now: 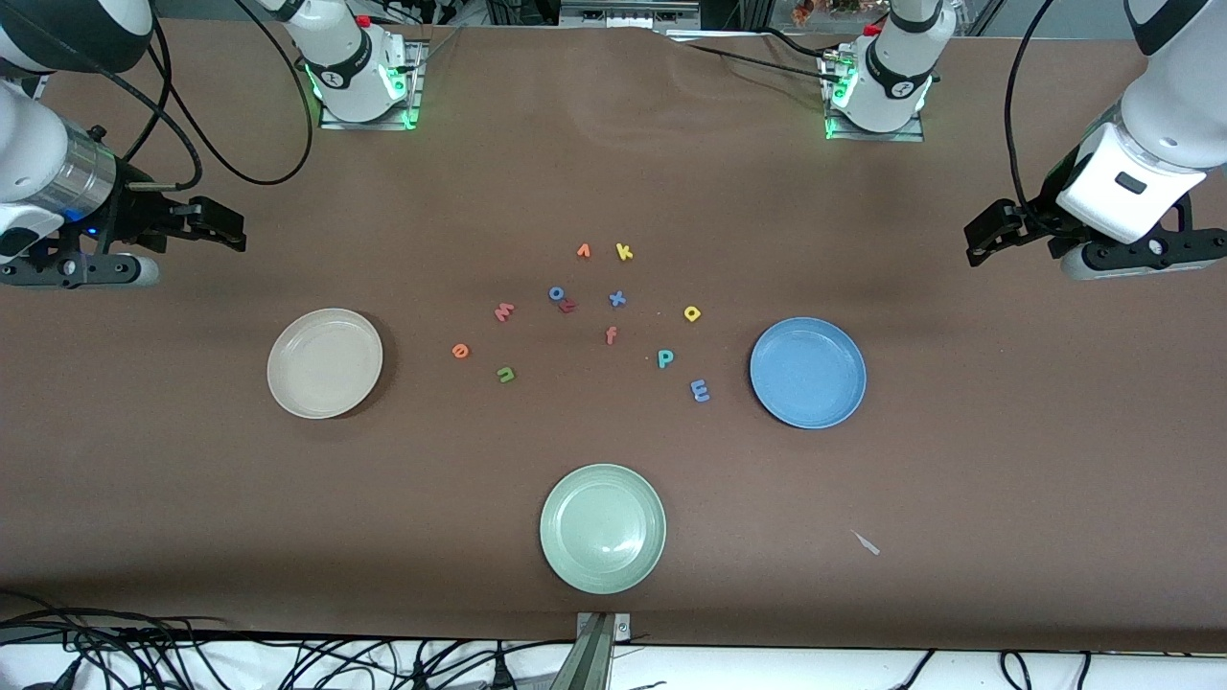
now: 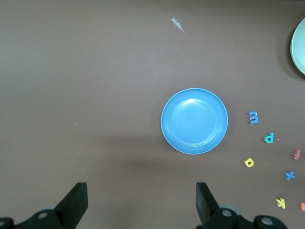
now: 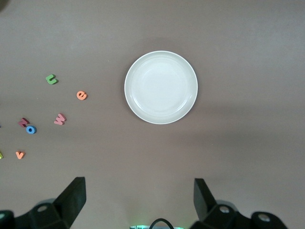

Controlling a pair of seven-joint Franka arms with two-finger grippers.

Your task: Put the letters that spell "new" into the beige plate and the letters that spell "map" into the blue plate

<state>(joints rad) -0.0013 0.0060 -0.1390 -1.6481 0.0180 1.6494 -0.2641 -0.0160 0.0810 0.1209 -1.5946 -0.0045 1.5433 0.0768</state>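
The beige plate point(image 1: 325, 362) lies empty toward the right arm's end, and the blue plate point(image 1: 808, 372) lies empty toward the left arm's end. Between them are scattered foam letters. The green "n" point(image 1: 505, 375), orange "e" point(image 1: 460, 351) and pink "w" point(image 1: 504, 311) sit nearer the beige plate. The periwinkle "m" point(image 1: 700, 390), teal "p" point(image 1: 665, 358) and yellow "a" point(image 1: 692, 313) sit nearer the blue plate. My left gripper point(image 1: 983, 240) hangs open over bare table at its end, with the blue plate point(image 2: 194, 121) in its view. My right gripper point(image 1: 225, 228) hangs open at its end, seeing the beige plate point(image 3: 161, 87).
A pale green plate point(image 1: 602, 528) lies closest to the front camera. Other letters lie among the task's own: pinkish-red "f" point(image 1: 611, 334), blue "x" point(image 1: 617, 299), blue "o" point(image 1: 556, 293), yellow "k" point(image 1: 624, 252), an orange "v" point(image 1: 583, 251). A small scrap point(image 1: 867, 543) lies beside the green plate.
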